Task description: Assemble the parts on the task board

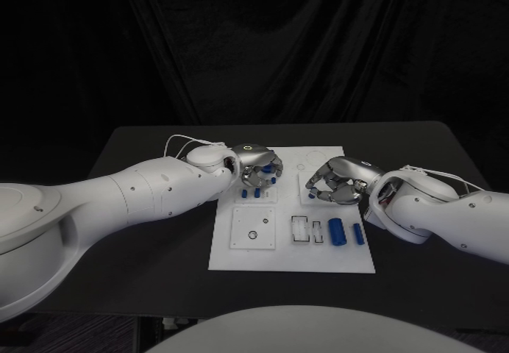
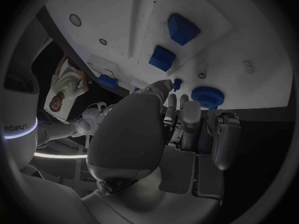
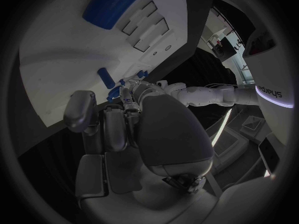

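The white task board (image 1: 292,254) lies mid-table. My left hand (image 1: 254,165) hovers over its far left corner and pinches a small blue peg (image 2: 177,83) at its fingertips, close above the board. Beside that peg stand a round blue knob (image 2: 207,95) and two blue blocks (image 2: 182,28) (image 2: 162,57); in the head view small blue parts (image 1: 254,193) stand just in front of the hand. My right hand (image 1: 340,184) hangs over the far right part of the board, fingers curled in, a small blue peg seen at their tips. Two blue cylinders (image 1: 336,231) (image 1: 359,234) lie near the board's right edge.
A square white plate with a small hole (image 1: 254,228) and a slotted block (image 1: 307,229) sit on the board's near half. The black table (image 1: 159,257) extends around the board. The big cylinder (image 3: 115,5) and slots (image 3: 146,25) lie nearer to me than my right hand's fingers.
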Robot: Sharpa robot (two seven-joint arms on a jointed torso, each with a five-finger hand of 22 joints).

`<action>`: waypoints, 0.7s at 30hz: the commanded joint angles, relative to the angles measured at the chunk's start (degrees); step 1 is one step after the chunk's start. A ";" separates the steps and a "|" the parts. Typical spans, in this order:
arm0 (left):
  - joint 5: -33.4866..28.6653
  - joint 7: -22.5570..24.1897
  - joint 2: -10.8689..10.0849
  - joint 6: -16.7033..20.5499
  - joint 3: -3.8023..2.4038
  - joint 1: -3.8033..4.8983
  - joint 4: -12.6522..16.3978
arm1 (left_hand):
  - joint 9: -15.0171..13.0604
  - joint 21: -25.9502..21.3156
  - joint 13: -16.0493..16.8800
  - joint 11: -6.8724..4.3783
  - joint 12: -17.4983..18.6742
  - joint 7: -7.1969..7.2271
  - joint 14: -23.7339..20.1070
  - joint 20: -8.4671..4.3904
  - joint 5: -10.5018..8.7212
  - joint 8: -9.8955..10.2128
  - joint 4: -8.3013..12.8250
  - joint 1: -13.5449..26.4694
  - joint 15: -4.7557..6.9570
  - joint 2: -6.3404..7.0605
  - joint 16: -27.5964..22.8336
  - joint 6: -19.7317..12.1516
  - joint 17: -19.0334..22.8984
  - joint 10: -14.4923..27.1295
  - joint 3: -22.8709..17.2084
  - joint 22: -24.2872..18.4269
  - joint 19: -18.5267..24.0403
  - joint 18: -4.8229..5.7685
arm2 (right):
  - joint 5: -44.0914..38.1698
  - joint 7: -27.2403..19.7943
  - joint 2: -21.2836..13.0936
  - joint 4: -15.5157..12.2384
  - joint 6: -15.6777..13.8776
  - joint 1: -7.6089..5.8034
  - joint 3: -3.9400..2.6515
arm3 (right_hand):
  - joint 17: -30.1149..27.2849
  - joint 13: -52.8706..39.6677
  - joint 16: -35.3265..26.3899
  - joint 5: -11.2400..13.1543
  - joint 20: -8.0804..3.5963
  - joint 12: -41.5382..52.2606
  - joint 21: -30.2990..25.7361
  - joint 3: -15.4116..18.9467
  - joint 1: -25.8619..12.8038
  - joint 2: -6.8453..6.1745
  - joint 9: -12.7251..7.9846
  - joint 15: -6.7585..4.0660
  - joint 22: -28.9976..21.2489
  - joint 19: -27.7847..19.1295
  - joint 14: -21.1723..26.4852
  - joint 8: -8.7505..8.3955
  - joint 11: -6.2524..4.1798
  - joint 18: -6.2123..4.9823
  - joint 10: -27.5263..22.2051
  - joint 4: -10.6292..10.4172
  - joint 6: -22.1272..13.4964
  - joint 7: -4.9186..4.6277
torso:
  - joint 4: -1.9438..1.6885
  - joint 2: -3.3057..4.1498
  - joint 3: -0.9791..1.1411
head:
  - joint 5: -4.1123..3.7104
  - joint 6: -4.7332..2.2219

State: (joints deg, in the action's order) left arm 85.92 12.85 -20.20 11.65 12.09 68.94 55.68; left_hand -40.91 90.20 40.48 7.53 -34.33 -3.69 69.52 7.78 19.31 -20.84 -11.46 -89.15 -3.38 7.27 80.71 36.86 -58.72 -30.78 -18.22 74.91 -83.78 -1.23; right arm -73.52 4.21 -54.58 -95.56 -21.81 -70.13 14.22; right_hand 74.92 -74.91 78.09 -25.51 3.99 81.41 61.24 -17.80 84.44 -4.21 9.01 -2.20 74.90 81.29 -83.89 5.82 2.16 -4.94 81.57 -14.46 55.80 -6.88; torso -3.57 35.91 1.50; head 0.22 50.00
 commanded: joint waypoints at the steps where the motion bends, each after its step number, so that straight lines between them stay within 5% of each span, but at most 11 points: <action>1: 0.81 0.42 0.38 -0.47 -0.05 -0.16 -0.29 | 0.18 -0.08 -0.18 -0.12 -0.23 -0.01 0.27 -0.15 0.27 0.33 0.12 0.38 0.03 -0.09 0.19 0.61 0.11 -0.49 -0.44 14.85 -5.26 1.09 | 0.24 0.03 -0.07 -0.14 -0.48 0.12 -0.03 | 0.02 -3.99 0.00 -0.23 -0.10 -0.25 0.09 -0.19 0.13 -0.21 0.09 -0.05 7.53 -0.14 -2.31 0.35 -0.28 -0.61 -0.23 0.02 0.37 0.06 | -0.01 0.00 0.00 | 0.04 0.00; 11: 0.82 0.36 1.52 -0.73 -0.06 -0.54 -1.68 | 1.97 -0.20 -1.82 -0.68 -0.62 -0.07 0.72 -0.44 0.43 1.18 0.56 0.63 0.43 -0.44 0.51 2.58 -0.04 -2.85 -1.76 15.09 -6.22 1.23 | 0.25 0.25 -0.13 -0.25 -0.27 0.12 -0.03 | 0.04 -3.97 0.02 -0.27 -0.11 -0.26 0.04 -0.23 0.13 -0.19 0.09 -0.06 7.52 -0.15 -2.32 0.35 -0.29 -0.62 -0.25 0.04 0.38 0.07 | -0.01 -0.01 0.00 | 0.01 0.00; 15: 0.82 0.45 1.84 -0.95 -0.06 -0.87 -2.21 | 3.14 -0.20 -2.85 -1.08 -1.53 -0.37 5.06 -1.06 0.67 1.64 1.38 0.85 0.71 -0.67 2.79 4.10 -5.32 -5.56 -2.55 15.09 -6.22 1.23 | 0.26 0.32 -0.14 -0.30 -0.19 0.12 -0.03 | 0.04 -3.97 0.02 -0.27 -0.11 -0.26 0.04 -0.23 0.13 -0.19 0.09 -0.06 7.52 -0.15 -2.32 0.35 -0.29 -0.62 -0.25 0.04 0.38 0.07 | 0.00 0.01 0.00 | -0.01 0.00; 21: 0.82 0.89 2.29 -0.94 -0.06 -1.50 -3.03 | 3.48 -0.20 -3.16 -1.38 -1.92 -0.58 5.26 -1.31 0.84 1.58 1.77 0.88 0.92 -0.96 2.97 5.16 -5.32 -6.47 -2.89 15.09 -6.22 1.23 | 0.26 0.40 -0.11 -0.30 -0.08 0.12 -0.03 | 0.04 -3.97 0.02 -0.27 -0.11 -0.26 0.04 -0.23 0.13 -0.19 0.09 -0.06 7.52 -0.15 -2.32 0.35 -0.29 -0.62 -0.25 0.04 0.38 0.07 | -0.01 0.00 0.00 | 0.00 0.00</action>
State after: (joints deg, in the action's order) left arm 86.38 12.90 -18.11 11.25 12.08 67.61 52.78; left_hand -37.48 90.20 37.39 6.24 -35.94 -4.28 74.56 6.94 19.77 -19.51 -9.65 -88.46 -2.46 6.58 83.38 41.64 -64.10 -36.81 -20.82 74.91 -83.98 -0.32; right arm -73.29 4.23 -54.64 -95.72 -21.75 -70.13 14.22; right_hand 74.91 -74.91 78.09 -25.51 3.99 81.41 61.24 -17.80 84.44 -4.21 9.01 -2.20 74.90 81.29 -83.89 5.82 2.16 -4.94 81.57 -14.46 55.80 -6.88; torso -3.57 35.91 1.50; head 0.24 50.00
